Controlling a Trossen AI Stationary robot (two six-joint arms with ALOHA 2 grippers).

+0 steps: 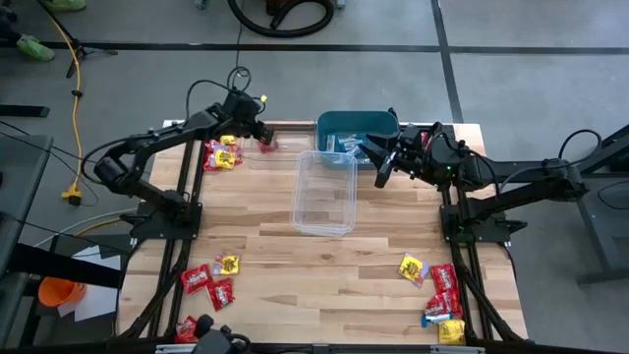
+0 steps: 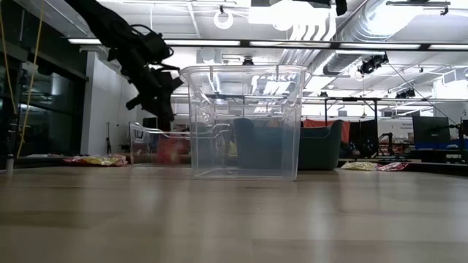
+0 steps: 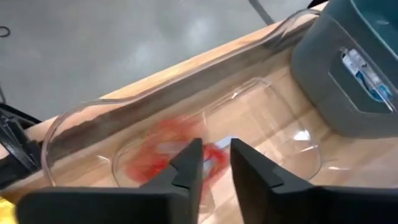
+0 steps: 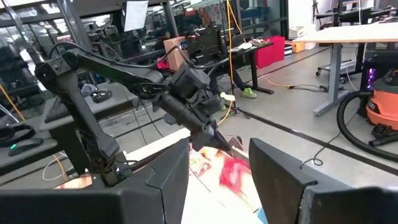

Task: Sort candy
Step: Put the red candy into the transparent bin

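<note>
My left gripper (image 1: 265,138) (image 3: 216,163) hangs open by a narrow gap over a clear tub (image 3: 93,118) at the table's far side, just left of the teal bin (image 1: 356,130). A blurred red candy (image 3: 163,146) (image 4: 235,171) shows below its fingertips inside that tub, apart from them. My right gripper (image 1: 379,165) (image 4: 219,180) stands open and level by the teal bin's near right corner, with nothing between its fingers. Light blue candy (image 1: 344,146) lies in the teal bin.
A second clear tub (image 1: 324,192) (image 2: 245,120) stands at the table's middle. Piles of red and yellow candy lie at the far left (image 1: 224,154), near left (image 1: 211,278) and near right (image 1: 439,290). Bare wood lies between the near piles.
</note>
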